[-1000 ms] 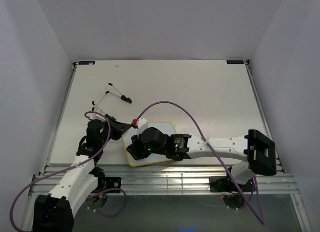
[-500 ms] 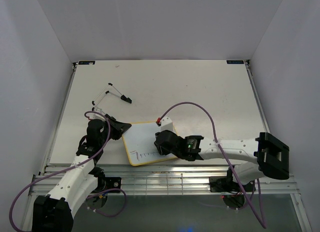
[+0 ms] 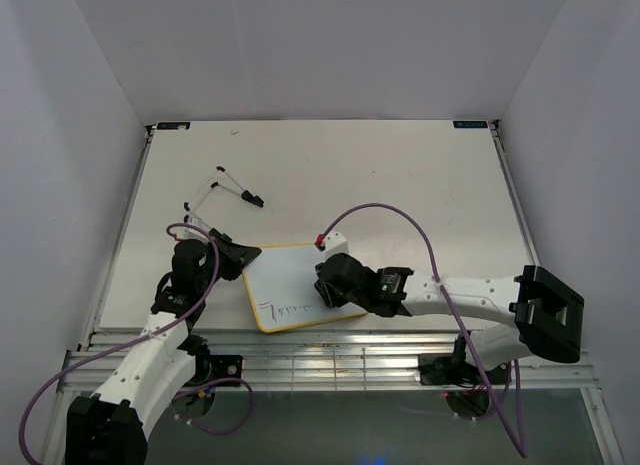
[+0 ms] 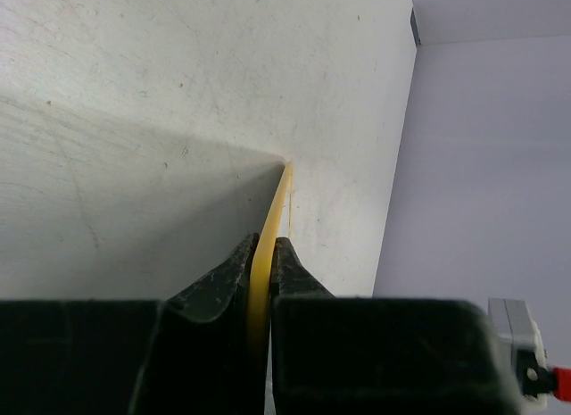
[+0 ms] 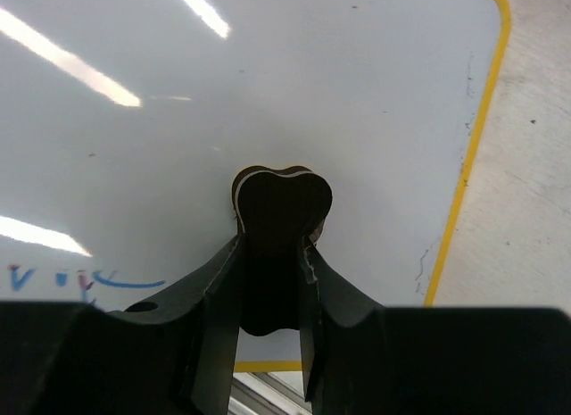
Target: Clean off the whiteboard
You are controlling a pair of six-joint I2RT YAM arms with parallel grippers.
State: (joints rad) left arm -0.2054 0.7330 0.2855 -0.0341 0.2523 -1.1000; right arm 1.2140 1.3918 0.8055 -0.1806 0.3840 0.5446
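The whiteboard (image 3: 285,280), white with a thin yellow frame, lies near the table's front edge. Handwriting (image 3: 285,309) remains along its near-left part; in the right wrist view it shows as blue-purple strokes (image 5: 80,279) at lower left. My left gripper (image 3: 243,257) is shut on the board's left yellow edge (image 4: 268,245), seen edge-on between the fingers. My right gripper (image 3: 325,285) is shut on a dark eraser block (image 5: 278,210) and presses it on the board's white surface (image 5: 268,85), right of the writing.
A small black-and-white wire stand (image 3: 228,185) lies on the table behind the board at the left. The aluminium rail (image 3: 330,340) runs just in front of the board. White walls enclose the table.
My right gripper with the eraser has swept from the board's left part to its right part, uncovering the board and the writing along its near edge. The left gripper has kept its hold.
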